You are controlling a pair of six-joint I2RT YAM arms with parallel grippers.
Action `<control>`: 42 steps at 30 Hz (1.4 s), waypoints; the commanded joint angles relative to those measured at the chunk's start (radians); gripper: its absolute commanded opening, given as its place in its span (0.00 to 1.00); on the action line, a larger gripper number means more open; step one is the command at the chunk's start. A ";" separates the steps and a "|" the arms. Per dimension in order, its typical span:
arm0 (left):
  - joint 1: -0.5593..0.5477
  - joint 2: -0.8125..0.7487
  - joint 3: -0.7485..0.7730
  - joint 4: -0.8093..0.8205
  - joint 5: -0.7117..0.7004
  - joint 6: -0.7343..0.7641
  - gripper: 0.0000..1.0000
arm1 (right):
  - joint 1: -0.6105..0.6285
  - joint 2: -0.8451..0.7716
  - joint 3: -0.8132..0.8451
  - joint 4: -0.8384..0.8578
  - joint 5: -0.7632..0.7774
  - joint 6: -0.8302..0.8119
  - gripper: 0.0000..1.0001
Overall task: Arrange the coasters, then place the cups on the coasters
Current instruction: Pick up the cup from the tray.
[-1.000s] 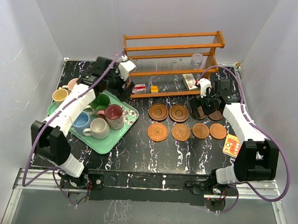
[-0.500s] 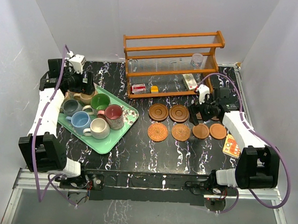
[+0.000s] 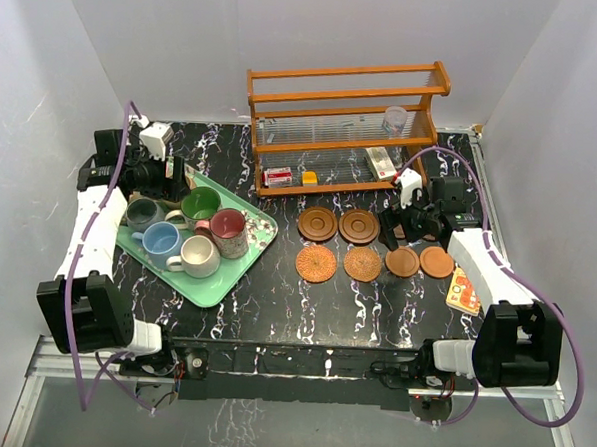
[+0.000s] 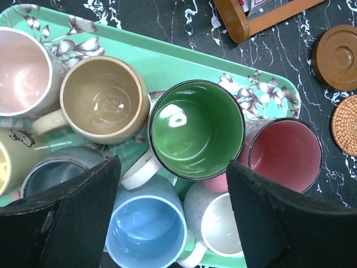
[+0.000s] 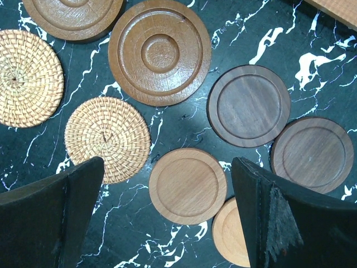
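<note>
The black marbled surface carries a wooden rack at its 12 o'clock edge. Toward 9 o'clock lies a green flowered tray with all eight cups crowded on it. The left gripper hovers above the green cup, fingers apart and empty. Toward 3 o'clock the eight coasters lie flat in two rows. The right gripper hangs over them, fingers spread wide, holding nothing.

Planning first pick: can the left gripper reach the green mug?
Probably yes: the left gripper hangs open over the green mug, nothing between them; the tan mug crowds one side.
</note>
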 commanded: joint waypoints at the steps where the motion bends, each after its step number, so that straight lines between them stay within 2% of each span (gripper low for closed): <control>1: 0.004 0.035 0.033 -0.031 0.052 0.014 0.72 | -0.005 -0.012 0.006 0.055 -0.009 0.007 0.97; 10: -0.057 0.211 0.135 -0.090 -0.015 0.093 0.54 | -0.006 0.027 0.009 0.053 0.011 0.006 0.97; 16: -0.115 0.261 0.156 -0.094 -0.104 0.102 0.44 | -0.008 0.034 0.003 0.056 0.019 0.005 0.96; 22: -0.156 0.271 0.145 -0.071 -0.184 0.105 0.40 | -0.008 0.049 0.007 0.054 0.019 0.004 0.96; 42: -0.193 0.356 0.166 -0.092 -0.166 0.114 0.27 | -0.008 0.068 0.004 0.050 0.032 -0.002 0.96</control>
